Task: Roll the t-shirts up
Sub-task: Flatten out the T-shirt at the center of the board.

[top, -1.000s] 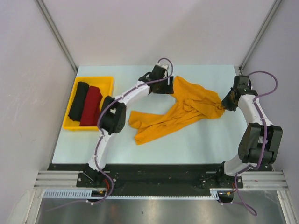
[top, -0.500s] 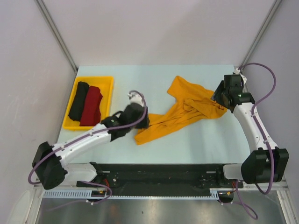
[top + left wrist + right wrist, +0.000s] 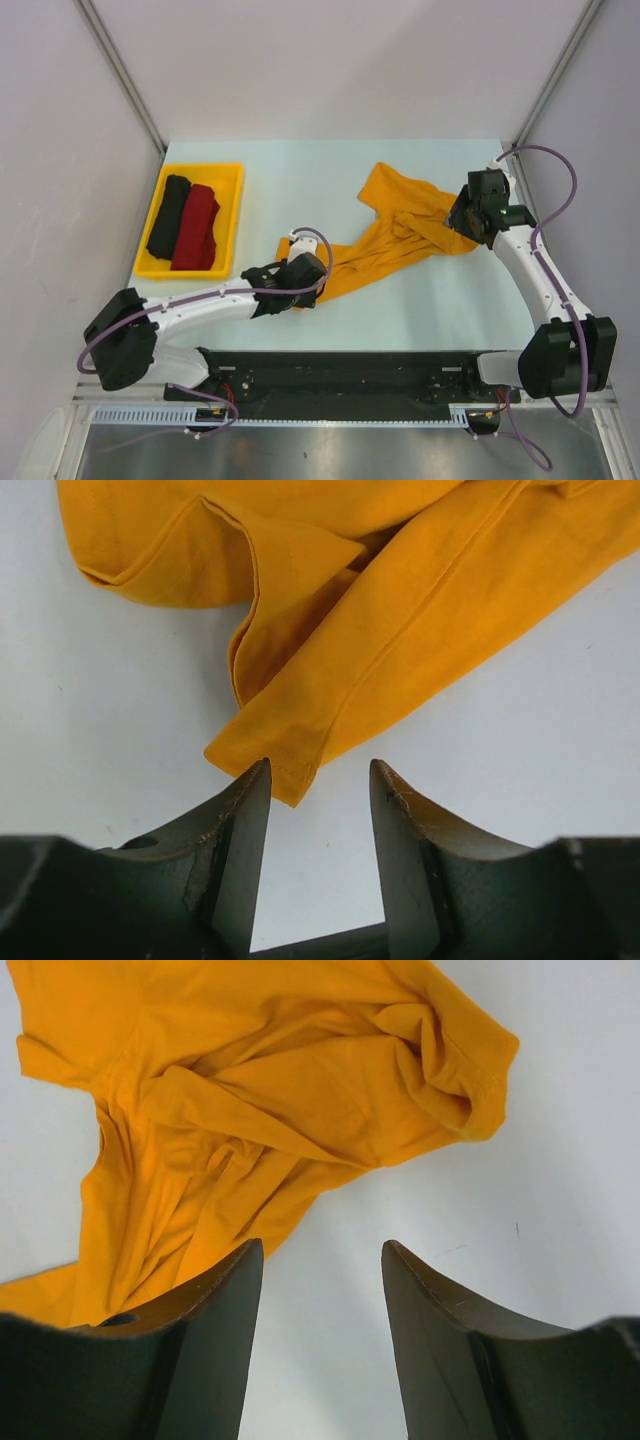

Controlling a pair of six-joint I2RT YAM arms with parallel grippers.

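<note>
item 1, far left: yellow tray [image 3: 180, 274], holding a black roll [image 3: 168, 216] and a dark red roll [image 3: 198, 226] side by side, lengthwise near to far. both finished, unchanged from a second ago.

item 2, near left of centre: left gripper [image 3: 318, 775], on an arm stretched low across the table [image 3: 430, 310]. a second ago it was at the far edge of the cloth; it has swung round to the near-left tip. jaws part-way apart and narrowing, nothing pinched; a stitched hem corner lies just at the mouth, touching or nearly touching the left fingertip [image 3: 255, 780].

item 3, centre to right: mustard-orange t-shirt [image 3: 400, 235], unrolled, lying loose and creased on the table, running from near left to far right. a second ago it already lay in much the same shape, held only by the right gripper; it now rests slack, with a bunched knot of folds toward the right end.

item 4, right: right gripper [image 3: 322, 1250], above the shirt's right end. it was clamped on that end a second ago and has let go; jaws stand apart, empty, with bare table between them and the cloth just beyond.

note: the spreading pull looks over. likely next step is a fresh grip at the near-left hem; the shirt probably needs flattening before rolling.
</note>
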